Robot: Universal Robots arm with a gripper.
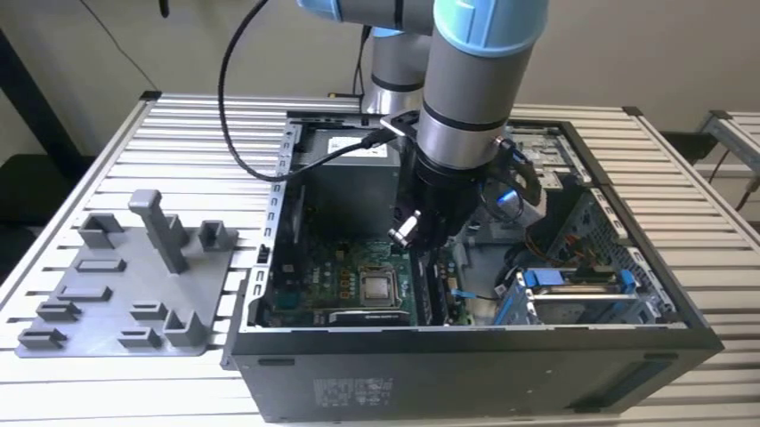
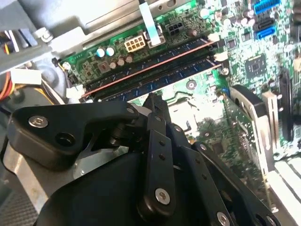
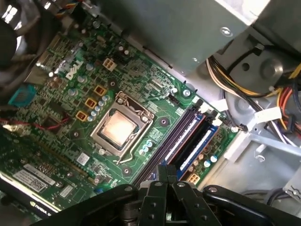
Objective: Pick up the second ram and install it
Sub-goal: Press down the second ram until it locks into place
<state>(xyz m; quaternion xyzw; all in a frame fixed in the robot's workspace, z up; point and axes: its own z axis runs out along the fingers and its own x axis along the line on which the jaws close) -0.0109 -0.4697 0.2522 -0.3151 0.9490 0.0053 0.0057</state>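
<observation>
Slatted white metal table under a plain pale wall: at the exterior view's left lies a grey fixture plate with upright blocks. Beside it, in the middle of the table, an open computer case lies on its side with the green motherboard facing up. The silver-and-blue robot arm reaches down into the case from above, with a black cable looping away from it over the table. Its gripper hangs low over the board, just to the exterior view's right of the square CPU socket.

In both wrist views the black gripper points at the memory slots, with the CPU socket alongside. The jaws look pressed together at the tip, and no gap can be seen between them.

In the second wrist view the second ram shows as a narrow dark strip standing edge-on in the slot bank, just ahead of the fingertips (whether it touches them, or is fully seated, cannot be told). A second long strip with a reddish edge runs parallel just beyond it. Yellow, orange and black wires bunch near the case wall past the slots.
</observation>
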